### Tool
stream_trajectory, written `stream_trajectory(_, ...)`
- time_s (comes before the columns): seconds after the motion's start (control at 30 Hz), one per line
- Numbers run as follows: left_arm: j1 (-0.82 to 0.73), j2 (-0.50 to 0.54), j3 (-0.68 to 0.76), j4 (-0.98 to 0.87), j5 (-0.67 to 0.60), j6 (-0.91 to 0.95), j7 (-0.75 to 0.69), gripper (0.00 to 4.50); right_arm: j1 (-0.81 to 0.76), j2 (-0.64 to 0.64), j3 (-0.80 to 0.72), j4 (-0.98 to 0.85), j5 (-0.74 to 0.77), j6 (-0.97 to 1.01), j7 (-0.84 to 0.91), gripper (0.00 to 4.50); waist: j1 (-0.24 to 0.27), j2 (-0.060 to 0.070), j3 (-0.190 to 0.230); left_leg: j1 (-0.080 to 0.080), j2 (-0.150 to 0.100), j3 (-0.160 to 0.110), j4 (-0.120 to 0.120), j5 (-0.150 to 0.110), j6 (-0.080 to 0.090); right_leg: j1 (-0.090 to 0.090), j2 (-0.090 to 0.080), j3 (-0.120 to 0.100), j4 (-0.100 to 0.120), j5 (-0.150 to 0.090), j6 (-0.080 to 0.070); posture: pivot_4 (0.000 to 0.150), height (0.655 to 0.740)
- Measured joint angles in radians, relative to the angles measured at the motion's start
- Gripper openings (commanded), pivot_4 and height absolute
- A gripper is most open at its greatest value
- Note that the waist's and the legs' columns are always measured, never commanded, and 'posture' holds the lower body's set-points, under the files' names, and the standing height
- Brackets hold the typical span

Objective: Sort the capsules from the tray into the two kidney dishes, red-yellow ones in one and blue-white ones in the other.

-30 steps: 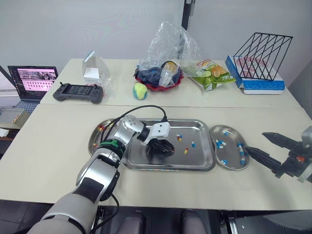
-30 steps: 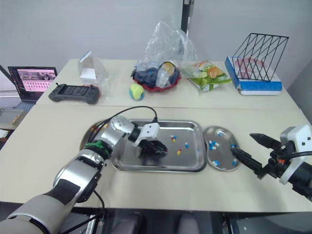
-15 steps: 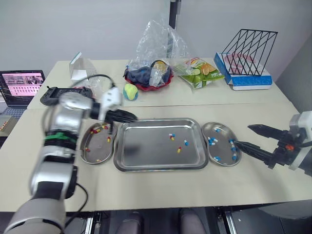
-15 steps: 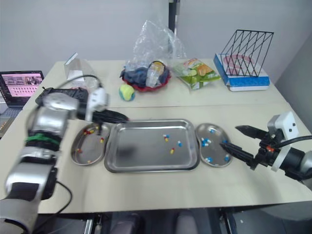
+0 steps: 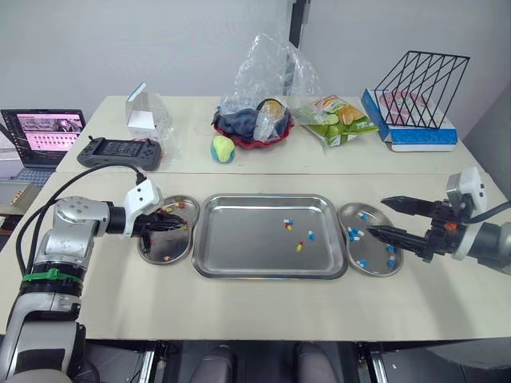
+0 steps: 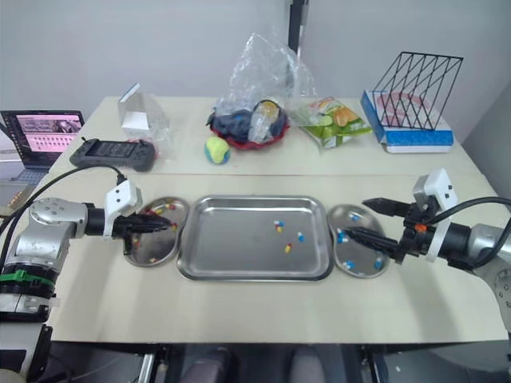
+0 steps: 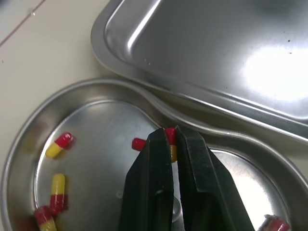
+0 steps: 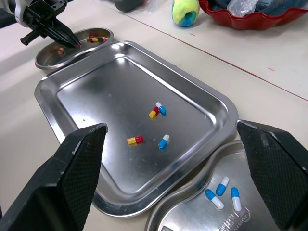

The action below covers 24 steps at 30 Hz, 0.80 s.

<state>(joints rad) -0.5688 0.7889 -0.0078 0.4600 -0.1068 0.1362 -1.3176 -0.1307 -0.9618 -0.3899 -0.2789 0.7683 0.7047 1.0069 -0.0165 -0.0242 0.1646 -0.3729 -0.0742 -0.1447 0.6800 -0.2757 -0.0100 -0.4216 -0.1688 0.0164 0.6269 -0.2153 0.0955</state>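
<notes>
The left hand (image 7: 174, 132) has moved from the tray (image 5: 239, 239) to the kidney dish (image 5: 152, 254) toward the left edge of the bench (image 5: 255, 307), clamped on a red-yellow capsule (image 7: 170, 139); release is due next. The right hand (image 5: 376, 215), fingers apart, hovers over the blue-white dish (image 5: 375, 270). Four capsules (image 8: 135, 140) remain in the tray.

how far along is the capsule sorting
Done: several red-yellow capsules lie in the left dish, several blue-white capsules in the right dish. In hand: the left pincer is shut on a held capsule, red-yellow, over the left dish; the right pincer hangs open above the right dish. Left: four capsules on the tray, two of each colour.
</notes>
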Motion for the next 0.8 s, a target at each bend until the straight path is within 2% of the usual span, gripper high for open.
stream_trajectory(0.33,0.041,0.067,0.073,-0.038,-0.057,0.045,0.033,4.39,-0.011,0.0,0.008,0.028,-0.005,0.003,0.033,4.5,0.0,0.0,0.0,0.0,0.0,0.0,0.0,0.0,0.0,0.0,0.0,0.0,0.0,0.0,0.0,0.15,0.74)
stream_trajectory(0.43,0.071,0.069,0.12,-0.053,-0.098,0.051,0.042,4.49,0.007,0.0,-0.005,0.035,-0.01,-0.003,0.035,4.5,0.001,0.0,0.0,0.0,0.001,0.0,0.0,0.0,0.0,0.0,0.0,0.0,0.0,0.0,0.0,0.15,0.74)
stream_trajectory(0.57,0.113,0.107,0.286,-0.014,-0.208,0.054,0.056,4.49,0.032,0.0,-0.046,0.159,-0.07,-0.075,0.044,4.5,-0.002,0.0,0.0,0.001,0.001,0.0,-0.001,0.0,0.0,-0.001,0.0,0.0,0.0,0.0,0.0,0.15,0.74)
stream_trajectory(0.67,0.161,0.125,0.381,0.067,-0.24,0.03,0.076,4.49,0.028,0.0,-0.047,0.274,-0.143,-0.136,0.032,4.5,-0.006,0.001,0.0,0.004,0.002,0.004,-0.003,-0.001,0.001,-0.001,0.0,0.0,-0.001,0.0,0.0,0.15,0.74)
stream_trajectory(0.8,0.227,0.12,0.429,0.125,-0.249,-0.04,0.11,4.49,0.017,0.023,-0.032,0.352,-0.202,-0.212,0.022,4.5,-0.006,0.001,0.0,0.004,0.002,0.005,-0.003,-0.001,0.0,-0.001,0.0,0.001,-0.001,0.001,-0.002,0.15,0.74)
